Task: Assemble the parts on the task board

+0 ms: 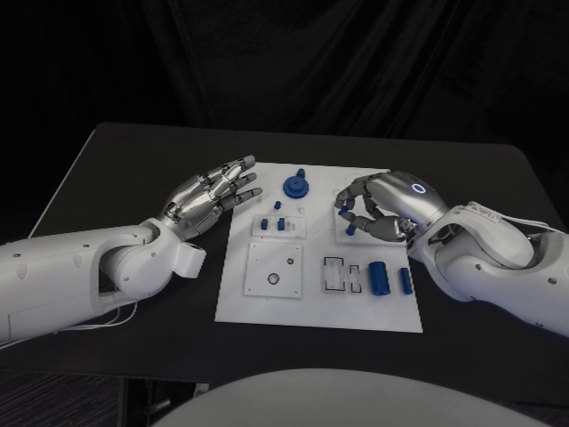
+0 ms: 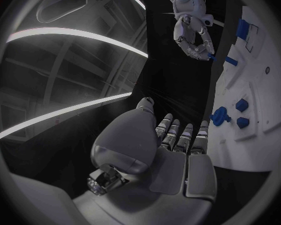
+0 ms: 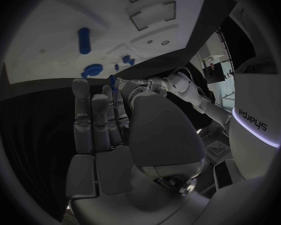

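Note:
The white task board [image 1: 240, 294] lies in the middle of the black table. My right hand [image 1: 385, 206] hovers over the board's far right part and pinches a small blue pin [image 2: 225, 60] between thumb and fingertips; the pin [image 3: 112, 80] also shows in the right wrist view. My left hand [image 1: 212, 201] is at the board's left edge, fingers spread and holding nothing. A blue round knob [image 1: 295, 185] stands near the far edge. Two small blue pieces [image 1: 276, 223] sit in a left plate. A blue cylinder [image 1: 378, 276] and a second blue piece [image 1: 404, 280] lie at the near right.
Raised white plates with holes and slots [image 1: 275, 269] cover the near half of the board. Bare black table [image 1: 118, 169] surrounds the board on all sides. A dark curtain hangs behind the table.

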`<control>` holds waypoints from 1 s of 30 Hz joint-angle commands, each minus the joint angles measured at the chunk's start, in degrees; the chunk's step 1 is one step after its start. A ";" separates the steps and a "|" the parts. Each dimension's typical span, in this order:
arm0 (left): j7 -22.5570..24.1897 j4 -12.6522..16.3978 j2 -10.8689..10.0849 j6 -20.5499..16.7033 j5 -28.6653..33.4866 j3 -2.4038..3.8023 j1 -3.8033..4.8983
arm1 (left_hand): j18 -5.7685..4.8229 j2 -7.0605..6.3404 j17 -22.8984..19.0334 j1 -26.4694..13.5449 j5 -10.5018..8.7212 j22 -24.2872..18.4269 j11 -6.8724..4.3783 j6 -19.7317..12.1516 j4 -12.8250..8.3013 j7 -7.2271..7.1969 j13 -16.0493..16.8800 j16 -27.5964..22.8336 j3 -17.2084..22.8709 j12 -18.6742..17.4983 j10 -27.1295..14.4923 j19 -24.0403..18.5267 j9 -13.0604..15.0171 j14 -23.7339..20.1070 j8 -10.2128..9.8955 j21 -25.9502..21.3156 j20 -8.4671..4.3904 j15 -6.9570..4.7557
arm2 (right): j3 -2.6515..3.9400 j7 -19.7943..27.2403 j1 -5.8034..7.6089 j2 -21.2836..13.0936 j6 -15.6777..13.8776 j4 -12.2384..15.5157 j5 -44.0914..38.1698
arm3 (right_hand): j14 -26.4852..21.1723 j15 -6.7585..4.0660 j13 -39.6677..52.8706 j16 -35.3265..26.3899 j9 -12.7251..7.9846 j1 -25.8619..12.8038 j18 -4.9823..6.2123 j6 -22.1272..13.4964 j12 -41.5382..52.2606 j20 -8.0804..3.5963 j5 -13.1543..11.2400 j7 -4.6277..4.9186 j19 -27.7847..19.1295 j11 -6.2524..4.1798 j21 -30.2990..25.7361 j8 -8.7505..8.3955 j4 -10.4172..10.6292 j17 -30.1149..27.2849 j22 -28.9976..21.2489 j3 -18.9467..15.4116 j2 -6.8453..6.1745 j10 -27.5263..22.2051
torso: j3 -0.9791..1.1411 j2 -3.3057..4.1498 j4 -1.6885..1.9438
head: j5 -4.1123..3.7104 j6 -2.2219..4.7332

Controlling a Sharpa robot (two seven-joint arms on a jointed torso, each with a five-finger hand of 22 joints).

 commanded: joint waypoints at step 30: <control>4.28 -0.26 0.72 0.79 0.18 0.04 -0.21 | -0.25 0.74 0.11 0.72 0.22 0.48 0.16 1.21 0.11 0.50 0.13 0.44 0.83 0.71 0.08 0.46 0.17 -0.02 0.57 0.48 0.26 0.39 | -0.26 -1.20 -6.40 10.35 7.30 -3.22 1.41 | 1.15 -0.39 -0.24 0.54 1.41 0.83 0.33 0.71 -1.11 -0.43 -1.68 -0.14 0.62 -0.19 -0.25 0.53 -0.56 0.47 2.91 -0.38 -0.43 0.70 | -0.04 -0.03 0.16 | 3.59 -0.01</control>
